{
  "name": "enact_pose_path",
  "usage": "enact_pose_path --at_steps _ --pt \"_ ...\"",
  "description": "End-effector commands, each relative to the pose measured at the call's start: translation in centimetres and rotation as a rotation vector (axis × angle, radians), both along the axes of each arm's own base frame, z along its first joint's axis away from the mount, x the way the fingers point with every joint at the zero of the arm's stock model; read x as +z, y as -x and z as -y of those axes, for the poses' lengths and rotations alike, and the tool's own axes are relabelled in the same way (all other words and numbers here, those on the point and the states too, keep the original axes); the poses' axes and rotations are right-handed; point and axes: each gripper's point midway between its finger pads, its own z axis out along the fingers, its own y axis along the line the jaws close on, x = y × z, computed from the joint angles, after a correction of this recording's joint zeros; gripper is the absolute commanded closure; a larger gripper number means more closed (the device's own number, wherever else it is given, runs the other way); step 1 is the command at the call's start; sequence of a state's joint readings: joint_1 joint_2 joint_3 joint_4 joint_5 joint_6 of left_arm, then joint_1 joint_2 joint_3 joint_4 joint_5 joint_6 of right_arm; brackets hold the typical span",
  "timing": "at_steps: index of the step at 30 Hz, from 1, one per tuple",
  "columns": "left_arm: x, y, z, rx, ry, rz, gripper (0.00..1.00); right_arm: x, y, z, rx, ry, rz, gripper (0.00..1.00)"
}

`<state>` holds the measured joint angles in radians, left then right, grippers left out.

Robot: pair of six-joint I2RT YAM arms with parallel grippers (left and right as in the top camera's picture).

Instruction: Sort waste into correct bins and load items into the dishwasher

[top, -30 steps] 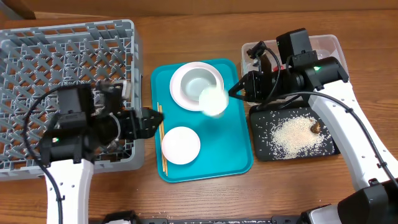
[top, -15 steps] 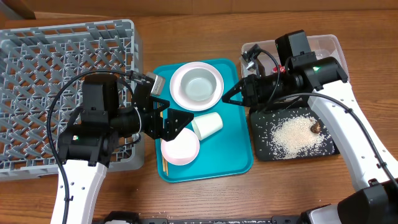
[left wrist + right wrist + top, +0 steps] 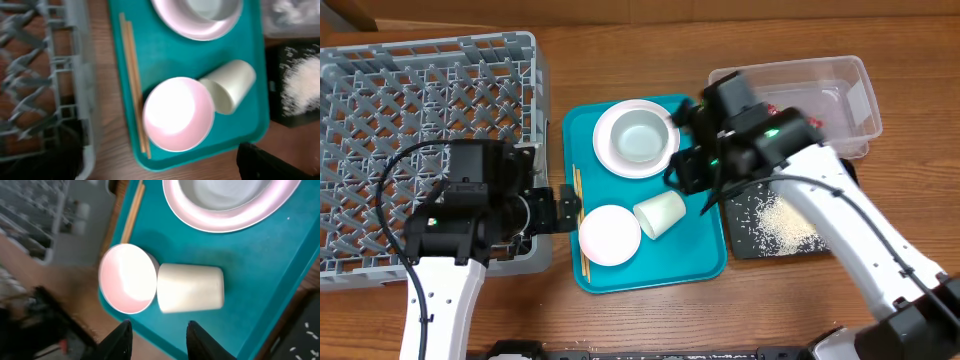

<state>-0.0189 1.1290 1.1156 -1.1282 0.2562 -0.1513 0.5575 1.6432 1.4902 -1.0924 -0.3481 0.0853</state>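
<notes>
A small white cup (image 3: pixel 660 214) lies on its side on the teal tray (image 3: pixel 705 262), touching the shallow pink bowl (image 3: pixel 610 235). Behind them a grey-green bowl (image 3: pixel 638 134) sits on the white plate (image 3: pixel 609 154). Chopsticks (image 3: pixel 581 225) lie along the tray's left edge. My right gripper (image 3: pixel 159 340) hovers open over the tray, just short of the cup (image 3: pixel 190 295) and the pink bowl (image 3: pixel 127 278), holding nothing. My left gripper (image 3: pixel 568 208) stands wide open at the tray's left edge, beside the chopsticks (image 3: pixel 134 85) and the pink bowl (image 3: pixel 178 121).
The grey dish rack (image 3: pixel 430 120) fills the left side, with the left arm over its front right corner. A clear tub (image 3: pixel 820 85) stands at the back right. In front of it, a black tray (image 3: pixel 745 245) holds rice (image 3: pixel 785 222), partly under the right arm.
The cup left the right gripper and dropped onto the tray on its side. The right gripper opened and swung left over the tray. The left gripper reached over the tray, then drew back.
</notes>
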Motion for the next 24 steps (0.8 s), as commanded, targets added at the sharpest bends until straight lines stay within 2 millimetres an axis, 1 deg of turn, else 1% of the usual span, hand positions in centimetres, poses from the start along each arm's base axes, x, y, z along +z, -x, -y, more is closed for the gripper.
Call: enact_pose_path --at_steps 1,2,5,6,9,12,15,19,21,24 --pt "0.3 -0.4 -2.2 0.097 -0.063 0.007 0.00 -2.5 0.0 -0.4 0.027 0.153 0.049 0.63" --pt "0.3 -0.4 -2.5 0.105 -0.063 0.008 0.00 -3.0 0.4 -0.8 0.043 0.170 0.045 0.63" --pt "0.3 -0.5 -3.4 0.142 -0.064 0.007 0.00 -5.6 1.5 -1.7 0.081 0.270 0.023 0.67" --pt "0.3 -0.5 -3.7 0.155 -0.063 0.006 0.00 -6.5 1.7 -1.5 0.059 0.318 0.018 0.69" --pt "0.3 -0.5 -4.8 0.197 -0.063 0.005 0.00 -8.7 2.1 -1.1 -0.014 0.431 0.012 0.70" --pt "0.3 -0.5 -5.4 0.220 -0.063 0.004 0.00 -9.8 2.6 -0.9 -0.049 0.473 0.003 0.70" --pt "0.3 -0.4 -5.8 0.234 -0.064 0.000 0.00 -10.6 3.0 0.3 -0.104 0.536 0.008 0.66" --pt "0.3 -0.5 -5.9 0.238 -0.064 0.003 0.00 -11.9 4.2 1.6 -0.095 0.586 -0.029 0.65" --pt "0.3 -0.6 -6.0 0.238 -0.064 0.007 0.00 -12.3 4.6 2.1 -0.091 0.601 -0.042 0.65" --pt "0.4 -0.6 -6.0 0.238 -0.064 0.009 0.00 -12.4 4.8 2.3 -0.090 0.611 -0.045 0.65"
